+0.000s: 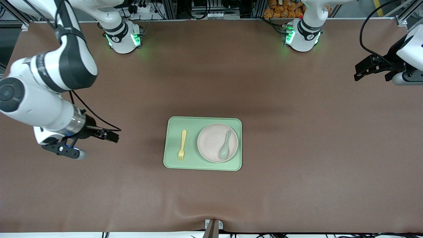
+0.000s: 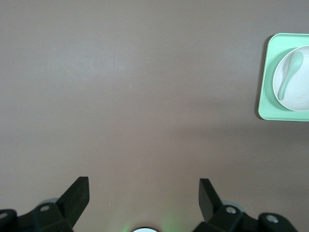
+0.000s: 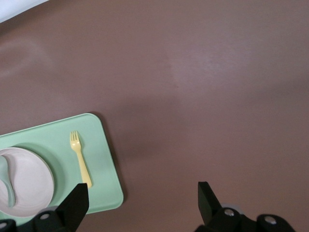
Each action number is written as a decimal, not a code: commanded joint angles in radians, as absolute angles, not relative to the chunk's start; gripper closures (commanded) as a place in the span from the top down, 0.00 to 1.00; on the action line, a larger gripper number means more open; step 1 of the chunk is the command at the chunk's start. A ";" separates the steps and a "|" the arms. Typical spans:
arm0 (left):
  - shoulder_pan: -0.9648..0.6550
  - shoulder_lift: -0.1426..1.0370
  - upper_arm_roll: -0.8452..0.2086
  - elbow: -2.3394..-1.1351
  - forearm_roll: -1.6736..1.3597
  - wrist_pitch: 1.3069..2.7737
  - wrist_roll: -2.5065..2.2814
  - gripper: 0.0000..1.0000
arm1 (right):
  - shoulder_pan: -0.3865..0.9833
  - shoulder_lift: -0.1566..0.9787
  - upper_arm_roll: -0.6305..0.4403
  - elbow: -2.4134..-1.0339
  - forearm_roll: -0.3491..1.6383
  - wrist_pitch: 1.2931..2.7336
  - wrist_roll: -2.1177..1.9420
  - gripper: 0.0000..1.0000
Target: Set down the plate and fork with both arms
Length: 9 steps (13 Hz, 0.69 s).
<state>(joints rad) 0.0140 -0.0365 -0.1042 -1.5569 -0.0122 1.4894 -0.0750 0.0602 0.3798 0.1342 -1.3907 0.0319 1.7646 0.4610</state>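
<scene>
The off-white plate (image 1: 211,140) lies on a light-green tray (image 1: 191,125) at the table's middle, with a grey-green spoon (image 1: 225,148) resting in it. The pale-yellow fork (image 1: 182,145) lies on the tray beside the plate, toward the right arm's end, its tines pointing at the front camera. My right gripper (image 1: 96,145) hangs open and empty over bare table, off the tray toward the right arm's end. The right wrist view shows the fork (image 3: 80,159) and plate (image 3: 29,181) past its open gripper (image 3: 142,195). My left gripper (image 1: 371,74) is open and empty near the table's edge at the left arm's end.
A brown mat covers the whole table. In the left wrist view, the open left gripper (image 2: 144,193) has only mat under it, with the tray (image 2: 266,87), plate (image 2: 301,94) and spoon (image 2: 288,77) well off. Both arm bases stand along the table edge farthest from the front camera.
</scene>
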 commanded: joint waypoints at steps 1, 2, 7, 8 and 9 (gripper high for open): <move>0.017 -0.044 -0.109 -1.560 -0.009 1.494 -0.072 1.00 | -0.067 0.324 0.216 -1.407 0.032 1.705 0.343 1.00; 0.017 -0.044 -0.109 -1.560 -0.009 1.496 -0.071 1.00 | -0.072 0.308 0.215 -1.407 0.025 1.675 0.341 1.00; 0.017 -0.044 -0.109 -1.560 -0.009 1.496 -0.072 1.00 | -0.063 0.177 0.175 -1.439 0.025 1.602 0.327 1.00; 0.017 -0.044 -0.109 -1.560 -0.009 1.496 -0.072 1.00 | -0.020 0.154 0.128 -1.453 0.026 1.598 0.325 1.00; 0.017 -0.044 -0.109 -1.560 -0.009 1.496 -0.072 1.00 | -0.009 0.135 0.111 -1.463 0.026 1.591 0.318 1.00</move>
<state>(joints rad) 0.0140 -0.0364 -0.1043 -1.5572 -0.0122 1.4894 -0.0750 -0.0466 0.1947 0.1596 -1.4036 0.0313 1.5914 0.3376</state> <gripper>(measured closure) 0.000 0.000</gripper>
